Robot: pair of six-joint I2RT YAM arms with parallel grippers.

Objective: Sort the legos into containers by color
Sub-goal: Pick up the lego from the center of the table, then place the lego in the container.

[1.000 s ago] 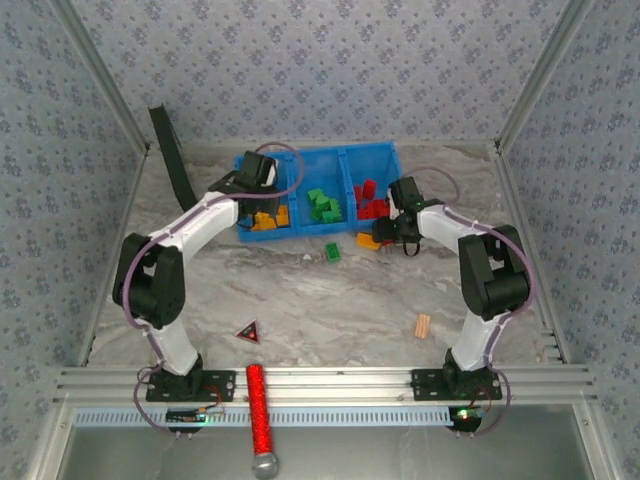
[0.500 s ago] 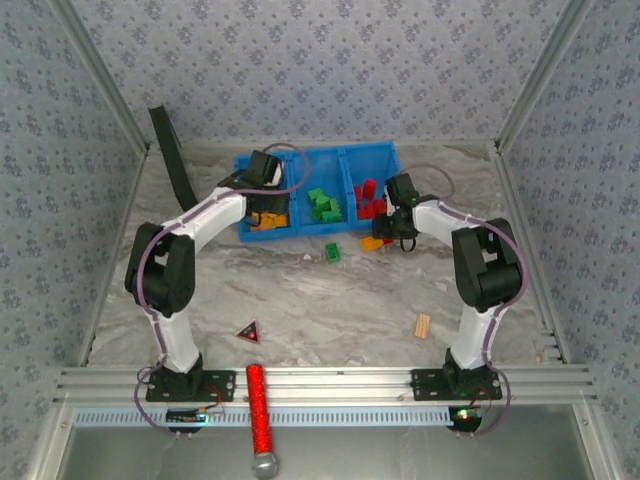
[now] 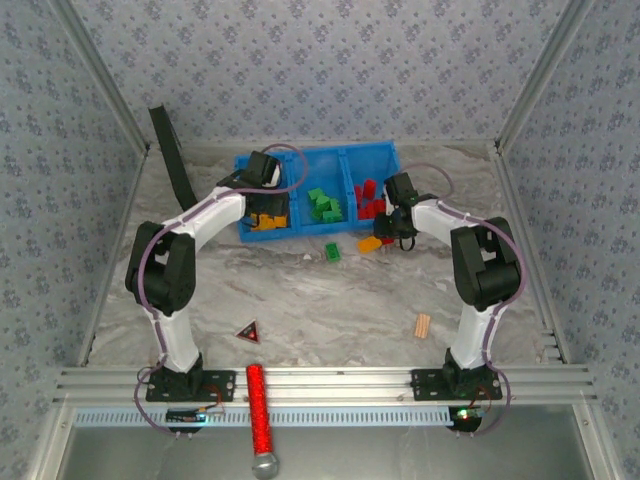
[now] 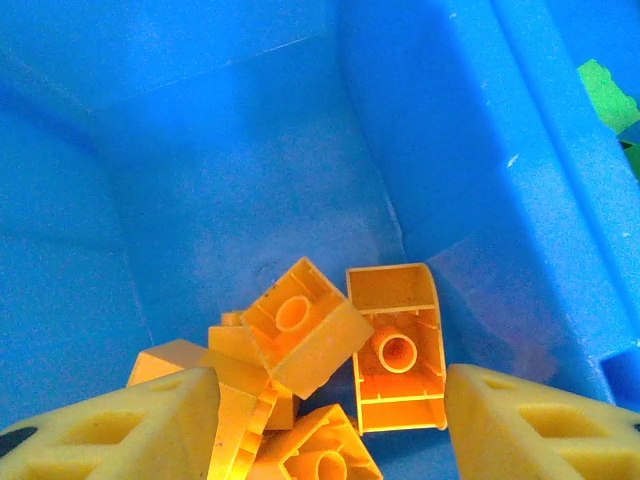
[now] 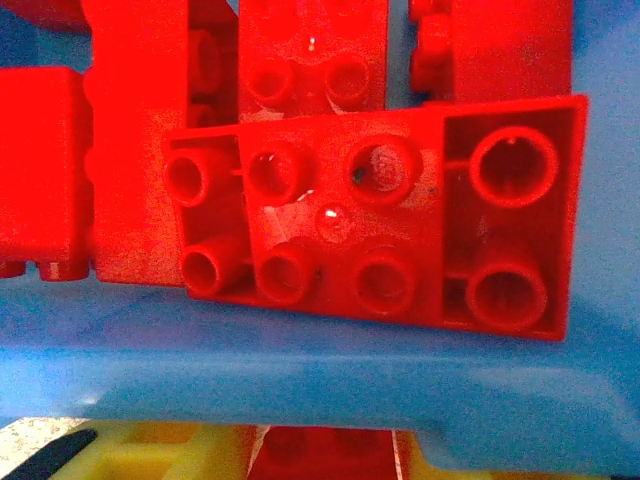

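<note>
The blue bin (image 3: pixel 322 156) stands at the back of the table. Its left compartment holds yellow-orange legos (image 3: pixel 262 224), the middle one green legos (image 3: pixel 322 205), the right one red legos (image 3: pixel 368 200). My left gripper (image 3: pixel 268 208) hangs open inside the left compartment, its fingers (image 4: pixel 120 425) either side of several orange bricks (image 4: pixel 395 350) lying upside down. My right gripper (image 3: pixel 393 216) sits just outside the bin's front wall (image 5: pixel 300 370), part open around a red brick (image 5: pixel 320 455) that is mostly hidden. On the table lie one orange brick (image 3: pixel 370 243) and one green brick (image 3: pixel 333 252).
A tan ridged wooden piece (image 3: pixel 422 325) lies at the front right and a dark red-edged triangle (image 3: pixel 248 332) at the front left. A red cylinder (image 3: pixel 258 405) rests on the front rail. A dark strip (image 3: pixel 172 152) leans in the back-left corner.
My right gripper has barely moved. My left arm has folded in closer, its gripper staying in the left compartment.
</note>
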